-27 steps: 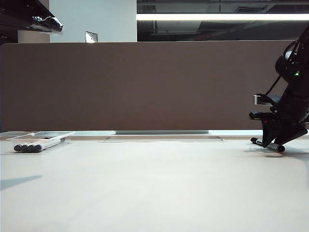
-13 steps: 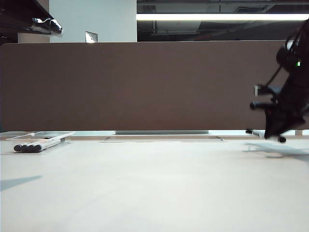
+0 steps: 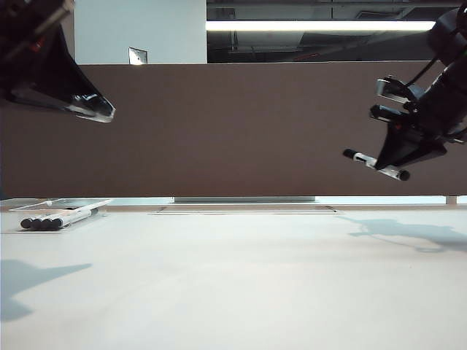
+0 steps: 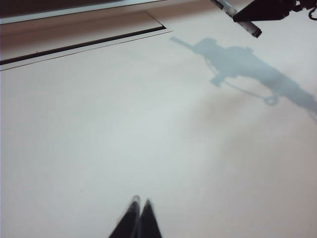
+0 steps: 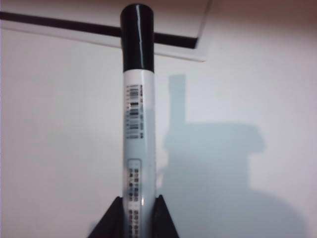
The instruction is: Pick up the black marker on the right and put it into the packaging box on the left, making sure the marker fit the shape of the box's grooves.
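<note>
Right gripper (image 3: 398, 154) now hangs high over the table's right side, clamped on the marker (image 3: 376, 164), which a second ago was still down at the table (image 3: 241, 277) surface. The pick is done: marker is clear of the table, held well up in front of the brown partition (image 3: 233, 127), tilted slightly, one black end toward the middle and the other toward the right. In the right wrist view the two fingers (image 5: 115, 220) pinch the white barrel near its rear, and the marker (image 5: 138, 119) sticks straight out ahead with its black cap farthest from the gripper. Left gripper (image 3: 91, 108) has come down into sight at the upper left, jaws together and holding nothing; its wrist view shows the closed tips (image 4: 137, 218) over bare table, with the marker (image 4: 235, 14) far across. Box (image 3: 62, 208) sits at the far left on the table, well apart from the marker, with other markers (image 3: 55, 219) already lying in it. Next is probably the carry across to the left, then lining the marker up with a free groove; which groove is free I can't tell from here.
</note>
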You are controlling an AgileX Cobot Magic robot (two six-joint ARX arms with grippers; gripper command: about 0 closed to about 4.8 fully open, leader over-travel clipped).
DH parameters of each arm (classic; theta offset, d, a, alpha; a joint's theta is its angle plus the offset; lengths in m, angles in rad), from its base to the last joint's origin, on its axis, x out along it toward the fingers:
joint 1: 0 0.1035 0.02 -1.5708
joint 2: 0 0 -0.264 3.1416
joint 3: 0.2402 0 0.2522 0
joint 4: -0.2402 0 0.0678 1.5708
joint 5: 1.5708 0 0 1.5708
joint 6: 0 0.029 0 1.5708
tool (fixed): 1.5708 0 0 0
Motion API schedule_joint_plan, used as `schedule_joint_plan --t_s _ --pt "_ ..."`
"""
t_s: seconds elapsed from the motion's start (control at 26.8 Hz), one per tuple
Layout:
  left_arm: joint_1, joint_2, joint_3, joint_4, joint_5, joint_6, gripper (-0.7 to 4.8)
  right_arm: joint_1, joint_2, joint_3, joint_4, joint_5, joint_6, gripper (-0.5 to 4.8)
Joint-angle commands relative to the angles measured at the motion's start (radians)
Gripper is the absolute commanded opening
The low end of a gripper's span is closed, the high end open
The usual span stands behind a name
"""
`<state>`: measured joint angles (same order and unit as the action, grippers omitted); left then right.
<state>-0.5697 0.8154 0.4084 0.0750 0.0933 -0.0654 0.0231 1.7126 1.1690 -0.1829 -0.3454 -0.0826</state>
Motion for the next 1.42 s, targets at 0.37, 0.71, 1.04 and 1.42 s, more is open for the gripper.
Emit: schedule_joint_plan --t_s 0.37,0.71,1.04,1.42 --pt "0.0 0.164 0.002 0.259 0.001 -0.165 -0.06 0.27 -0.163 -0.253 0.272 -0.132 0.096 -0.04" --pt "-0.024 0.328 0.003 0.434 0.001 -0.29 -0.06 0.513 -0.229 -0.449 0.552 -0.124 0.215 -0.04" --pt "-0.117 0.511 0.004 0.628 0.001 -0.509 0.01 0.55 -0.229 -0.557 0.663 -0.106 0.27 -0.04" --pt "-0.117 0.539 0.004 0.664 0.001 -0.754 2.11 0.562 -0.229 -0.565 0.681 -0.183 0.27 -0.04"
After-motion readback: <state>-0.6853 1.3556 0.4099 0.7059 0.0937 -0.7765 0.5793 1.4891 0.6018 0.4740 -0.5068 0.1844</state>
